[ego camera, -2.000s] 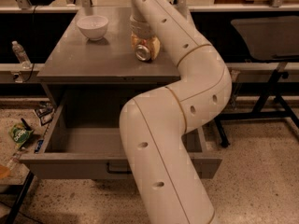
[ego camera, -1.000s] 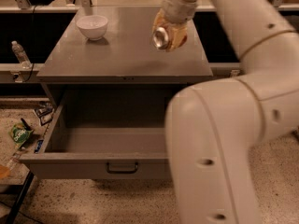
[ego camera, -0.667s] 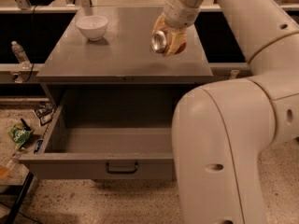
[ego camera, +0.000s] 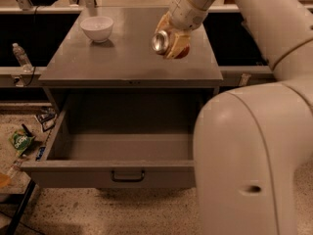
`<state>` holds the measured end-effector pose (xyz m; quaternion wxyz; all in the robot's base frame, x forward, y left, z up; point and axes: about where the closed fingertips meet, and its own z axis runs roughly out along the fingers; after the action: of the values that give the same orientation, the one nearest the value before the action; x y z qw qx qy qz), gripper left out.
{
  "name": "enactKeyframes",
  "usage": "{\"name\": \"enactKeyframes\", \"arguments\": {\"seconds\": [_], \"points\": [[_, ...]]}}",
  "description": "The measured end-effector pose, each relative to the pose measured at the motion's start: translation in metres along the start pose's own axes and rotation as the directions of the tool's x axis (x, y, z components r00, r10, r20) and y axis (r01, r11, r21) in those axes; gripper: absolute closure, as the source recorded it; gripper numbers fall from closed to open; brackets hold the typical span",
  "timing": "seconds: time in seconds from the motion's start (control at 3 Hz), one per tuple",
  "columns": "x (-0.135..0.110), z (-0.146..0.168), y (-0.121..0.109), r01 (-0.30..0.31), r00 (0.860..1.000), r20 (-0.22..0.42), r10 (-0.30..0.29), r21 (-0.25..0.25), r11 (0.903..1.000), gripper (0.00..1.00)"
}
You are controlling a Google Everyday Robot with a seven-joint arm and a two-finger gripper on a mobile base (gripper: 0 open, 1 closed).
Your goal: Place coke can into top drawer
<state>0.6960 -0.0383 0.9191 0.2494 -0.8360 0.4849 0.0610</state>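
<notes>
— Where's the gripper [ego camera: 172,43]?

— Up over the grey cabinet top [ego camera: 122,58], toward its right half and nearer the front edge than the back. It hangs from the pale arm [ego camera: 254,151], which fills the whole right side of the view.

— Is it holding anything?

— Yes. The fingers are closed around the coke can [ego camera: 160,41]. The can is tipped on its side, its silver end faces the camera, and a bit of red shows behind the fingers. It's in the air above the cabinet top, not resting on it.

— And the top drawer [ego camera: 73,173]?

— It's pulled well out beneath the cabinet top. You can see its grey floor and side walls, and a dark pull handle [ego camera: 128,176] at the middle of the flat front panel. The can is above the top surface, behind the open drawer, not inside it.

— Anything else on that surface?

— A white bowl [ego camera: 97,28], upright near the back left corner and well apart from the can.

— What about the room?

— A speckled floor [ego camera: 98,214]. On the left, a clear plastic bottle [ego camera: 21,57] stands on a low ledge [ego camera: 34,72]. Lower down by the drawer's left side there's a green packet [ego camera: 20,142] among some other litter I can't identify. Dark space shows on either side of the cabinet.
</notes>
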Motion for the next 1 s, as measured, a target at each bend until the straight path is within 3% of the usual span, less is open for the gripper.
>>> {"name": "enactKeyframes", "arguments": {"seconds": [0.33,0.67,1.0], "points": [[-0.038,-0.004,0.013,-0.168,0.981,0.106,0.163,0.038,0.985,1.0],[-0.065,0.002,0.041,-0.297,0.95,0.103,0.296,-0.005,0.9549,1.0],[-0.082,0.024,0.083,-0.386,0.92,0.03,0.391,-0.109,0.9159,1.0]]}}
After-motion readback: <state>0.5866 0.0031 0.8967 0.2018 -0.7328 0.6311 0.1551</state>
